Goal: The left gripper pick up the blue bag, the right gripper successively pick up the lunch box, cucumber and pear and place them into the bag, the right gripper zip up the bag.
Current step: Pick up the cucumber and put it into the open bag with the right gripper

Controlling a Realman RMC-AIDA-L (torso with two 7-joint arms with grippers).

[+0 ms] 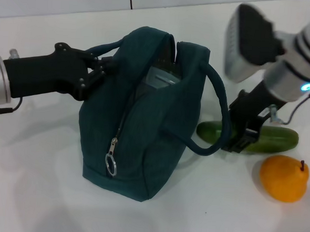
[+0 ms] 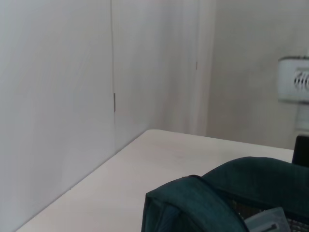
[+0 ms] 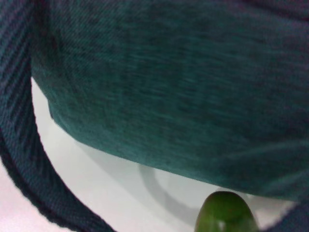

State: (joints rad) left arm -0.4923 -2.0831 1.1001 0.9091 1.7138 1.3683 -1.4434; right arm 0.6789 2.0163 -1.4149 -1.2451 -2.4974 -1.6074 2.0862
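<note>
The blue bag [image 1: 144, 115] stands mid-table with its top open. My left gripper [image 1: 96, 72] is shut on the bag's side wall from the left and holds that side up. The lunch box [image 1: 160, 78] sits inside the bag, with only its lid showing; the left wrist view shows the bag's rim [image 2: 227, 188] and a bit of the lid [image 2: 270, 223]. My right gripper [image 1: 239, 141] is down on the cucumber [image 1: 272, 138], which lies on the table right of the bag. The cucumber's end [image 3: 224, 215] shows beside the bag's wall [image 3: 183, 87] in the right wrist view. The pear [image 1: 284, 178] sits in front of the cucumber.
The bag's right handle [image 1: 220, 120] loops down over the cucumber's left end, close to my right gripper. The zipper's ring pull [image 1: 111, 163] hangs on the bag's front end. A wall [image 2: 58, 96] stands behind the white table [image 1: 34, 193].
</note>
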